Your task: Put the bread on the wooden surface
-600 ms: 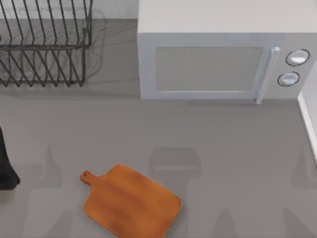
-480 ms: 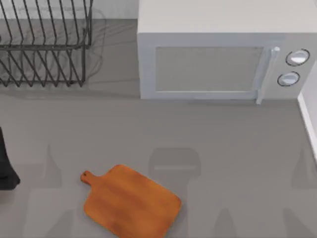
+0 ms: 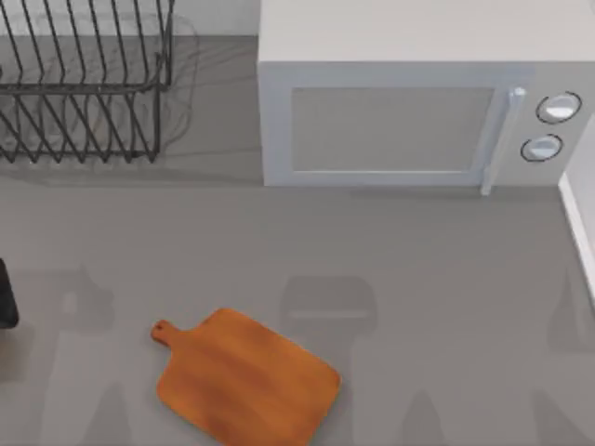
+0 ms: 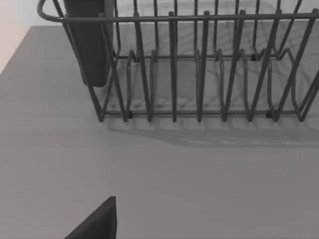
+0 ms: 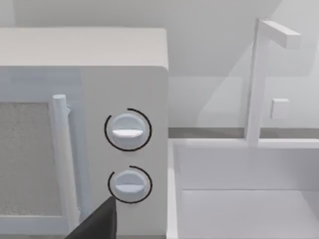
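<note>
Lying bare near the table's front edge, the wooden surface [image 3: 246, 376] is seen with no bread on it; the search step seems to be in hand. Farther back, the shut microwave [image 3: 409, 111] and dish rack [image 3: 84, 84] are faced by the wrists, so bread must be located first. Whether either gripper is open or holding anything cannot be told.

wire dish rack [image 4: 199, 69] on grey table [image 4: 164, 179]; dark slab [image 4: 88, 45], perhaps inside.

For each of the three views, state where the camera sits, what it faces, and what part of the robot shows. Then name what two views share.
Top view: above the table, looking down on the board, microwave and rack; a dark bit of the left arm at the left edge.
Left wrist view: faces the rack; a dark fingertip shows.
Right wrist view: faces the microwave's knobs and a sink; a dark fingertip shows.
Shared: the rack, top and left wrist; the microwave, top and right wrist.
</note>
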